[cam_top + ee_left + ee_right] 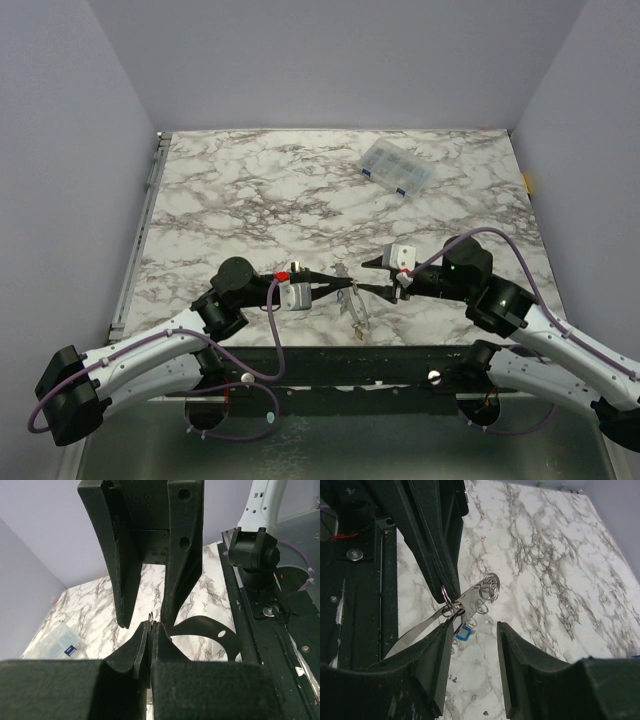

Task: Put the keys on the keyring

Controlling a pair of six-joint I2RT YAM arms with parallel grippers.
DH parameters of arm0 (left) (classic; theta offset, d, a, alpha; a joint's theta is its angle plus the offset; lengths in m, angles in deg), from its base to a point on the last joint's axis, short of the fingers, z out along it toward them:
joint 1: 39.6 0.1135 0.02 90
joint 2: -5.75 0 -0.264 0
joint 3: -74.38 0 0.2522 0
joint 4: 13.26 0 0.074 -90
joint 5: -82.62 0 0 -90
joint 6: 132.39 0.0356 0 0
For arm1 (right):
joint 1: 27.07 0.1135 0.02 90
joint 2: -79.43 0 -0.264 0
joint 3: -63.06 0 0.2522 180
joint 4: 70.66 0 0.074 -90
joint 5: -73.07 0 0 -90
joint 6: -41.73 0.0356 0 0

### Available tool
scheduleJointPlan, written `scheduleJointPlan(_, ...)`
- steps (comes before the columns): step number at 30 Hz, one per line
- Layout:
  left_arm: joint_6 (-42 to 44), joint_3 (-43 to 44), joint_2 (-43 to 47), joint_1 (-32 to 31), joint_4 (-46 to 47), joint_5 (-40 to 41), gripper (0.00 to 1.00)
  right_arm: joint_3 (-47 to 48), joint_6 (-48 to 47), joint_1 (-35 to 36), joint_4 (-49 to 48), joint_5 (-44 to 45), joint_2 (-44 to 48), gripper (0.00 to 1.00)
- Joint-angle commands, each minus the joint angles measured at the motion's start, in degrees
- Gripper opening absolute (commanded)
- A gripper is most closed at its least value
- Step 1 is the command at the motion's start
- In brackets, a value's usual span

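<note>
My left gripper is shut on the thin metal keyring; a sliver of the ring pokes out above its closed tips. Silver keys and small wire rings hang from the keyring, with a blue-headed key just below them. In the top view the bunch of keys dangles between both grippers near the table's front edge. My right gripper faces the left one, jaws apart and closing. Its left fingertip lies against the keyring and a key blade.
A clear plastic compartment box lies at the back right of the marble table, also seen in the left wrist view. The black rail runs along the front edge, just in front of the grippers.
</note>
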Motion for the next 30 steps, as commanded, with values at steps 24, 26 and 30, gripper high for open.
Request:
scheduleJointPlan(24, 0.3, -0.3, -0.5, 0.2, 3.5, -0.4, 0.00, 5.5, 4.0, 2.5, 0.7, -6.3, -4.9, 0.22)
scheduleJointPlan(26, 0.2, -0.3, -0.6, 0.2, 3.5, -0.4, 0.00, 5.6, 4.0, 2.6, 0.8, -6.3, -4.8, 0.17)
scheduleJointPlan(30, 0.1, -0.3, -0.6, 0.2, 3.5, -0.5, 0.00, 5.8, 3.1, 2.8, 1.1, -6.2, -4.3, 0.04)
